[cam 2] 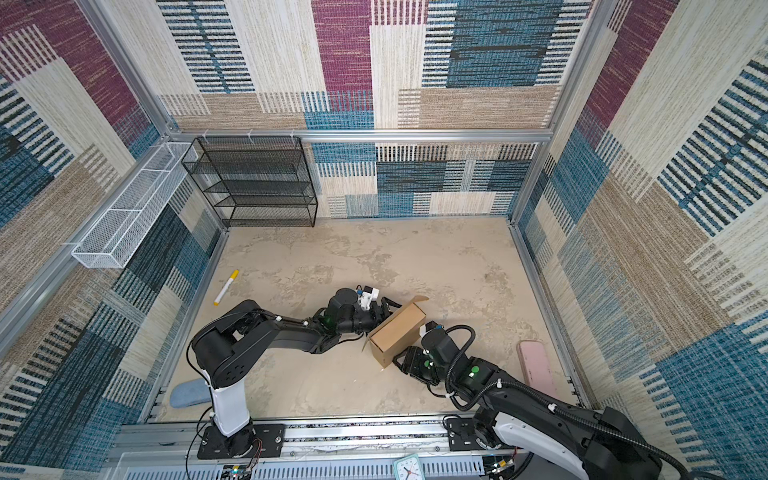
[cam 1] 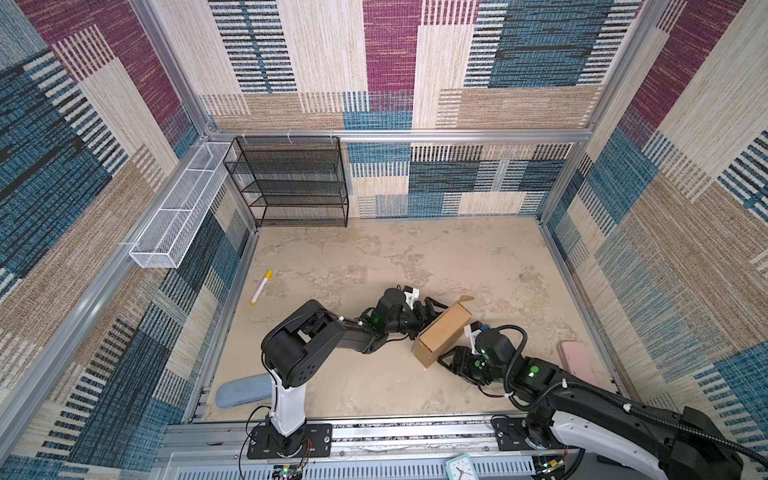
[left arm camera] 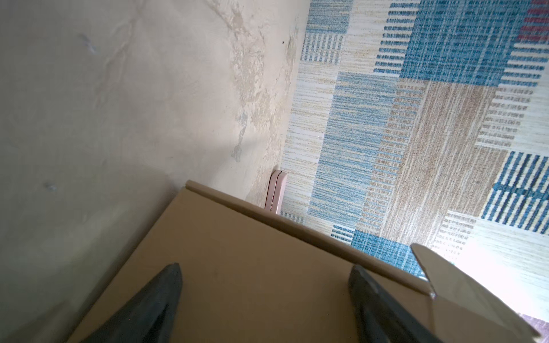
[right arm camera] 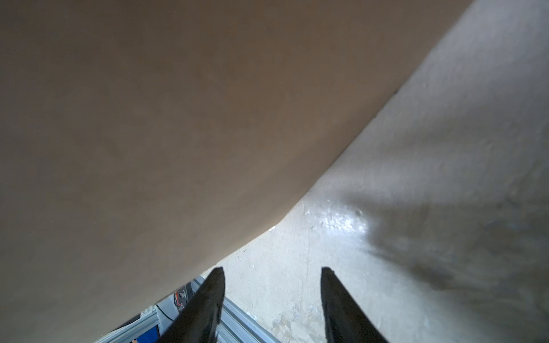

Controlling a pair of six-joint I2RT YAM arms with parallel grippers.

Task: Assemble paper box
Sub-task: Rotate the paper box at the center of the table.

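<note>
Here the plain brown paper box (cam 1: pixel 444 332) stands on edge on the surface (cam 1: pixel 374 257) between both grippers. Its long axis runs from the right gripper (cam 1: pixel 444 360) away past the left gripper (cam 1: pixel 434 308), with a loose flap (cam 1: pixel 465 298) at the far end. The left gripper gapes wide at its broad side, clasping nothing. The right gripper, half spread and empty, sits by the near corner.

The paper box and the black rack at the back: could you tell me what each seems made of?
Paper box: brown cardboard, matt and unprinted, creased at its folds. Black rack: likely painted metal mesh, its shelves finely perforated and see-through.
</note>
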